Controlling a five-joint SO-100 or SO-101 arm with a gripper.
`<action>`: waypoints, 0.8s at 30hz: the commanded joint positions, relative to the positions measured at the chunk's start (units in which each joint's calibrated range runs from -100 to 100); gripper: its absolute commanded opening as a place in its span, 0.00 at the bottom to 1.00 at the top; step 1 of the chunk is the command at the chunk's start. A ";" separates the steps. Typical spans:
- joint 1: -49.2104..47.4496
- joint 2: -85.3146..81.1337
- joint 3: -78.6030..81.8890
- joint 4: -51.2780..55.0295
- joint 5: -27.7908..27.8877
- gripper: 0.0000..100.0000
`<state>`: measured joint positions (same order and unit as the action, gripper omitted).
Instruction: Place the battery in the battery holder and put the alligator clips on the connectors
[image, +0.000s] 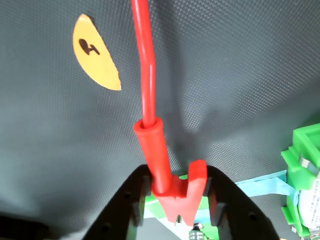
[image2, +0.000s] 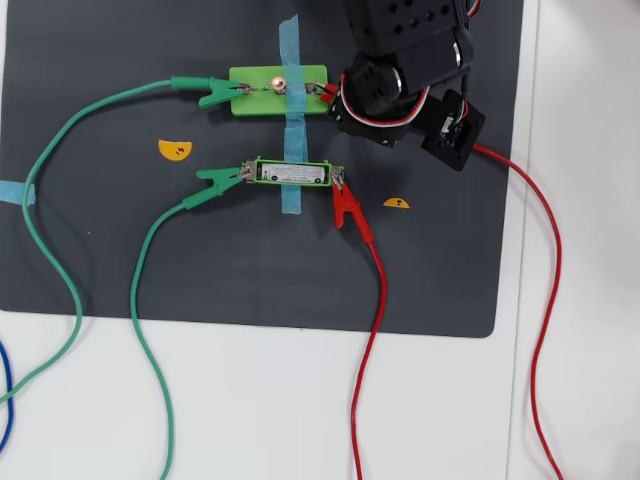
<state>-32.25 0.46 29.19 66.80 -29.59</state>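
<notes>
The end effector (image: 175, 192) is clamped on a red alligator clip (image: 172, 187), squeezing its handles. In the overhead view this clip (image2: 326, 93) sits at the right end of the light-green block (image2: 278, 90), nose toward the block's connector (image2: 312, 89); its long axis and red wire (image: 145, 65) run away from the block, so the coming move turns on that short line from nose to tab — whether the teeth already bite cannot be told. Relative to the block, the battery holder (image2: 293, 173) lies just below, with the battery (image2: 292, 174) seated in its slot. Count: four clips — two green (image2: 222, 90) (image2: 222, 179), two red, the second red (image2: 345, 205) at the holder's right end; two orange stickers (image2: 174, 149).
</notes>
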 joint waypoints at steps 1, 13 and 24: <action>2.22 -1.70 -0.15 0.54 0.08 0.01; 6.05 -1.87 1.95 -0.23 0.60 0.02; -0.31 -10.71 9.32 -0.49 7.01 0.31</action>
<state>-29.56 -3.65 35.41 66.80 -22.98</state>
